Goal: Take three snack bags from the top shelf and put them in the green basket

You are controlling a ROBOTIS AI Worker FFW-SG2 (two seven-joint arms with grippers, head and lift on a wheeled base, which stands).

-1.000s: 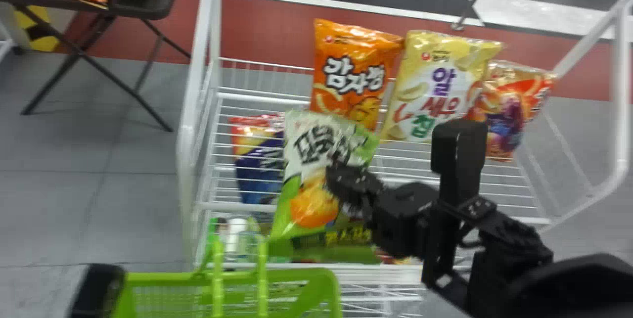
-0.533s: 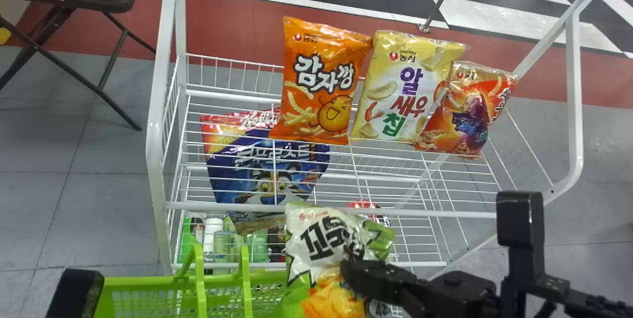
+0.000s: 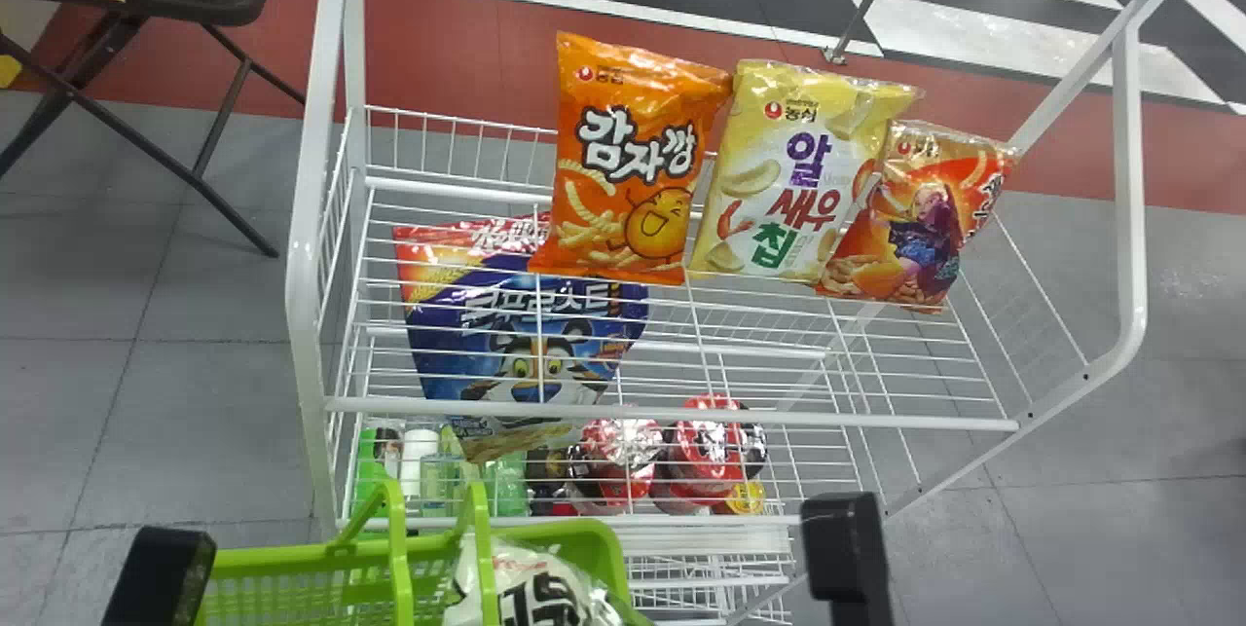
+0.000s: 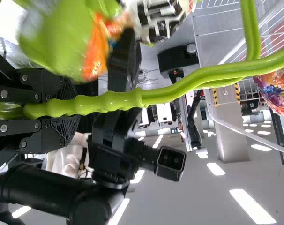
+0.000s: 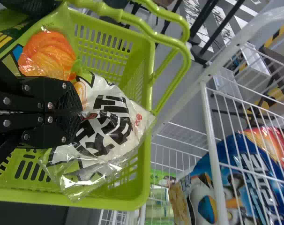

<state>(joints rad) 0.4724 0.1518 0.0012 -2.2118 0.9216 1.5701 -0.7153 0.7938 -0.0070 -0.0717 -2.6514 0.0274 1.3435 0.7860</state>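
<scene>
Right gripper (image 5: 80, 112): gripped the green-and-white snack bag (image 5: 109, 126).
Left gripper (image 4: 69, 110): gripped the handle (image 4: 179, 86).
Green basket (image 5: 109, 202): called for gentle lowering before release.

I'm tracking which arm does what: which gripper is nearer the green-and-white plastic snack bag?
Right: the right gripper pinches the bag, over the green plastic basket; the left gripper is closed around the basket's handle, apart from the bag.

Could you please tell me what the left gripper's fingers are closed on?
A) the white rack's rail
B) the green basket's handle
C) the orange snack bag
B: in the left wrist view, the fingers of the left gripper lie on both sides of the green handle.
</scene>
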